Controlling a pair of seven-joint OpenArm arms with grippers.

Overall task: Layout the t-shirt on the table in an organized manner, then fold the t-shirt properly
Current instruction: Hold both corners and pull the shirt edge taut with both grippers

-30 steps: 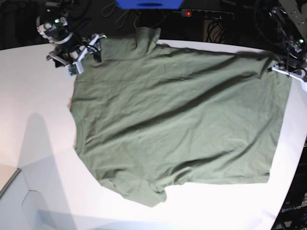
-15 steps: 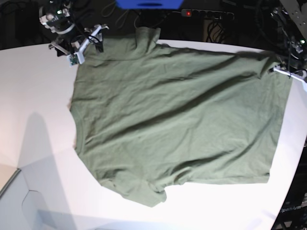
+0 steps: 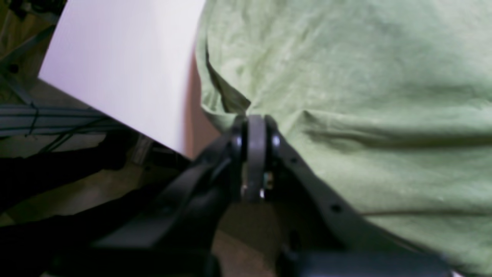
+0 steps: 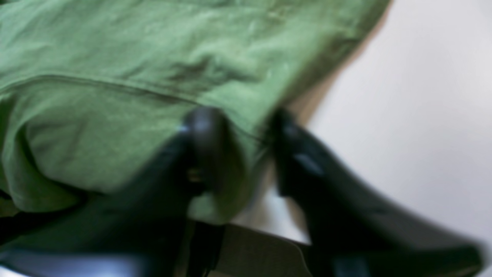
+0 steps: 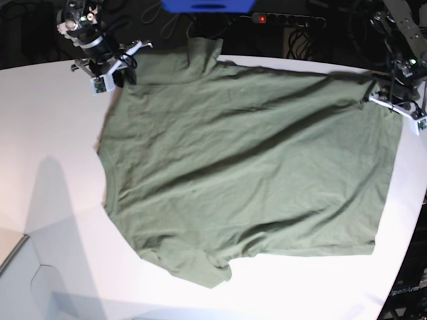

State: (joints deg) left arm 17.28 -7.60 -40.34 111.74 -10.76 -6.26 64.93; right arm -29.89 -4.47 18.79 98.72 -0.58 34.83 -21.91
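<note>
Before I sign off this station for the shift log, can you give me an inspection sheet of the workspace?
Surface: white table, smooth, curved edge.
Job's things: olive t-shirt spread flat, wrinkled, far edge over the table's rim.
Clutter: nothing seen.
Claws: left claw shut on the t-shirt's corner; right claw astride the t-shirt's edge, image blurred, grip unclear.
Cables: dark cables behind the table, power strip with a red light.
Surroundings: dark, blue object at the far edge.
</note>
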